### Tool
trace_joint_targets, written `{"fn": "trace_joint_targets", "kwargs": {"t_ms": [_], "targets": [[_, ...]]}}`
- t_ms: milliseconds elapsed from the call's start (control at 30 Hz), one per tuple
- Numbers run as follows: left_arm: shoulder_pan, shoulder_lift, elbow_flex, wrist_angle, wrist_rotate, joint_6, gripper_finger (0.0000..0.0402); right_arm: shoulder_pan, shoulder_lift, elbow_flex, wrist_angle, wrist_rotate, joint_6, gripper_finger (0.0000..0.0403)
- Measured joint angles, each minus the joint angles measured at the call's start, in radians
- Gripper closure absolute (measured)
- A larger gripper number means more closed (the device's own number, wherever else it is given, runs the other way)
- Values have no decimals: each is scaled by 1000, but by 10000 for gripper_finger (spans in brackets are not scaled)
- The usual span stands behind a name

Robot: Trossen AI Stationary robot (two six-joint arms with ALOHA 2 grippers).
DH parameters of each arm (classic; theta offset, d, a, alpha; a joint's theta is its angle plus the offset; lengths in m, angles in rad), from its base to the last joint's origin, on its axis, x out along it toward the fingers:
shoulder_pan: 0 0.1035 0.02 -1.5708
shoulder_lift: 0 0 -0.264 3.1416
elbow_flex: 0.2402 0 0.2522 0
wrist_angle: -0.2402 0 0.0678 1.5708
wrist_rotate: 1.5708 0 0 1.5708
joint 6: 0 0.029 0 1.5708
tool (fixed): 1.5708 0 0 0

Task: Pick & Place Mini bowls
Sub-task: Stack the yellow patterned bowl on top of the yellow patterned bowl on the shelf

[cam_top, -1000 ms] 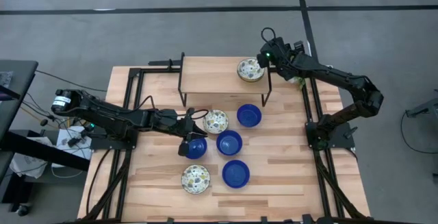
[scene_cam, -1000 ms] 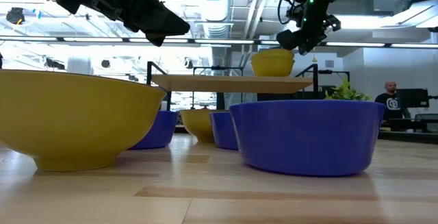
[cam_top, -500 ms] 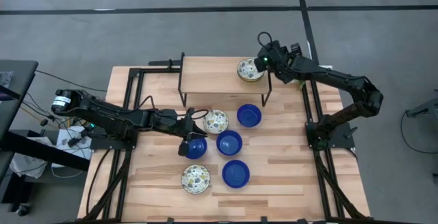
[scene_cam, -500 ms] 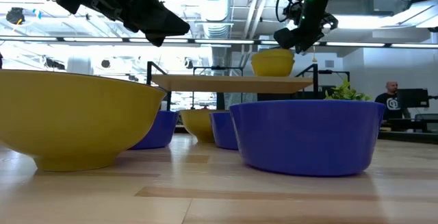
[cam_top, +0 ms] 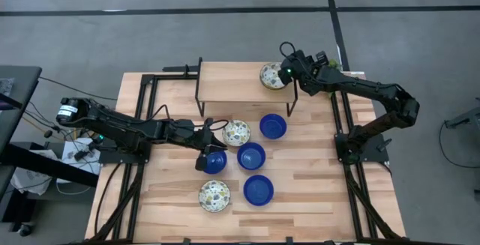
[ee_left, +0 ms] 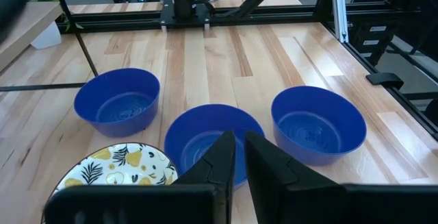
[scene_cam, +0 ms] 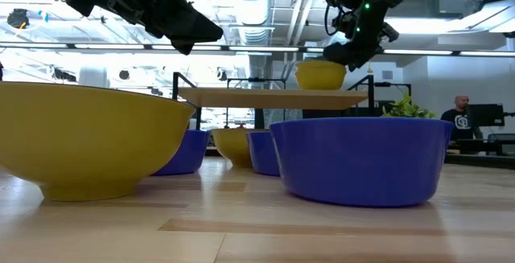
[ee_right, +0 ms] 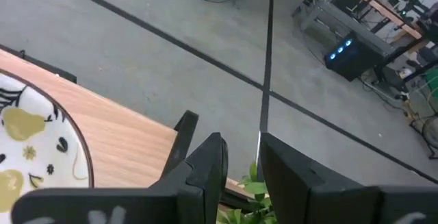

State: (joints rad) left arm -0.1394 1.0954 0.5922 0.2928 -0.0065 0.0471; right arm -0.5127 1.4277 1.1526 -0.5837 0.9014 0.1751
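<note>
The left pincer [cam_top: 208, 157] hangs over the middle of the counter [cam_top: 172, 200], its fingers [ee_left: 222, 157] drawn to a narrow slit with nothing seen between them. It sits just above a blue mini bowl [cam_top: 215, 161]; whether it touches the rim I cannot tell.

The right pincer [cam_top: 288, 73] is up at the raised wooden shelf [cam_top: 232, 84], beside the floral mini bowl [cam_top: 273, 77] standing there. Its wrist view shows the fingers [ee_right: 205, 166] with a modest gap and nothing between them, the bowl's rim off to one side.

Only the overhead view counts the bowls on the counter: blue ones [cam_top: 273, 126] [cam_top: 251, 156] [cam_top: 258, 189] and floral ones [cam_top: 236, 132] [cam_top: 214, 196], all sitting apart. The left wrist view looks into three blue bowls, all empty. Only the table-level view shows a person [scene_cam: 459, 114] in the room behind.
</note>
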Motion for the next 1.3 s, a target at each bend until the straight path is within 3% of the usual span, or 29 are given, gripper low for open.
{"fn": "trace_joint_targets", "kwargs": {"t_ms": [367, 700, 1300], "targets": [[0, 0, 0, 0, 0, 0, 368, 2, -9, 0, 121, 20, -19, 310], [0, 0, 0, 3, 0, 0, 368, 47, 0, 0, 318, -39, -26, 310], [0, 0, 0, 8, 0, 6, 368, 85, 50, 4, 440, -39, -53, 310]]}}
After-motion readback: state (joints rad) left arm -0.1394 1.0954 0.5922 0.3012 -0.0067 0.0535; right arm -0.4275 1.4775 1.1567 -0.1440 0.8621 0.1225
